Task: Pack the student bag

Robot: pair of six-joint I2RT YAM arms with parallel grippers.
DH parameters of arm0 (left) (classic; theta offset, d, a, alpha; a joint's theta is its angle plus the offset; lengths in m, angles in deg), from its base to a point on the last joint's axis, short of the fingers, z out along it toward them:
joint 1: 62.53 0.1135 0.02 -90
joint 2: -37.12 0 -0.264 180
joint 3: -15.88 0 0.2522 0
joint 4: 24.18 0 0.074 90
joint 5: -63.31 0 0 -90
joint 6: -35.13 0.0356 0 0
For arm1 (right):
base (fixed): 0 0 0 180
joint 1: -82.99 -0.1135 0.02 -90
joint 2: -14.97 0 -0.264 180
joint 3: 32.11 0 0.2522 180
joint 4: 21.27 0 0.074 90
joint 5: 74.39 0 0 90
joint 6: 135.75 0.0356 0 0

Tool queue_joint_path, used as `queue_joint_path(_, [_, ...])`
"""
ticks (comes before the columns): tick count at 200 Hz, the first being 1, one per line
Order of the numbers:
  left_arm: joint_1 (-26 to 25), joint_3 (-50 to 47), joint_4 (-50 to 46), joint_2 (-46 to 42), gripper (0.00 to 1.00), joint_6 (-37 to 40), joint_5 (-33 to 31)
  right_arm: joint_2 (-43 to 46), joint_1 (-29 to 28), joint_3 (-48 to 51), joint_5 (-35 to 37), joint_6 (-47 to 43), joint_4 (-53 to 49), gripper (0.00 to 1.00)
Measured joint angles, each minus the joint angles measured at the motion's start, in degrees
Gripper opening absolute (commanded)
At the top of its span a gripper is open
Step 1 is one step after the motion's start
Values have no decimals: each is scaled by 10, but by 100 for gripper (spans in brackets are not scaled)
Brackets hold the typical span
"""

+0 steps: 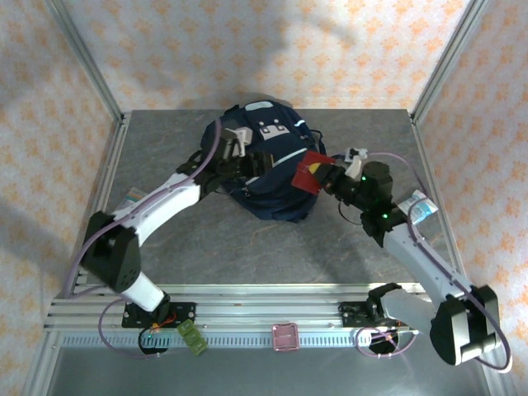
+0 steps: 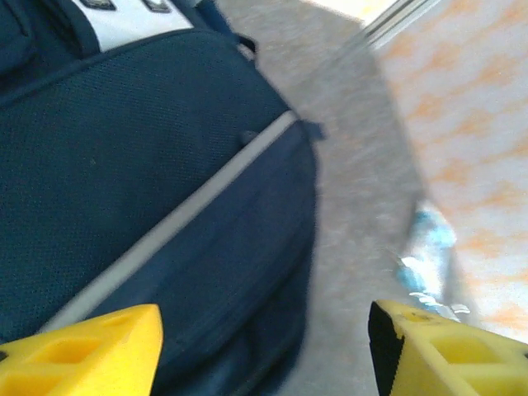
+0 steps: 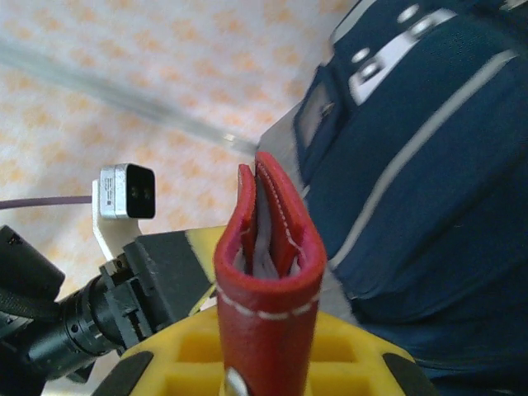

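The student bag [image 1: 266,165] is a navy-blue backpack with grey stripes, lying at the back middle of the table. My left gripper [image 1: 254,163] hovers over its top, open, yellow fingers [image 2: 82,351] spread wide over the blue fabric [image 2: 148,181] with nothing between them. At the bag's right edge my right gripper [image 1: 323,177] is shut on a red wallet [image 1: 309,173]. In the right wrist view the folded wallet [image 3: 268,264] stands upright between the yellow jaws, with the bag [image 3: 429,181] just to its right and the left arm's wrist camera [image 3: 125,191] to its left.
A blue-white packet [image 1: 419,206] lies near the table's right edge, also seen past the bag [image 2: 425,256]. Another packet [image 1: 132,196] lies at the left edge. A green piece [image 1: 191,337] and a pink piece [image 1: 285,337] sit on the front rail. Metal frame posts bound the table.
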Motion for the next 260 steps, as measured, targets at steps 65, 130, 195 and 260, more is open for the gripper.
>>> queue_joint_path(65, [-107,176,-99,188,78,180,-238,82,38,35,110,3,-101,0])
queue_joint_path(130, [-141,203,-129,256,42,269,-395,77,38,41,120,16,-111,0])
queue_joint_path(195, [-120,211,-122,239,0,278,-396,40,38,66,93,36,-72,0])
queue_joint_path(260, [-113,246,-155,214,0,270,-394,-84,12,69,26,76,61,1])
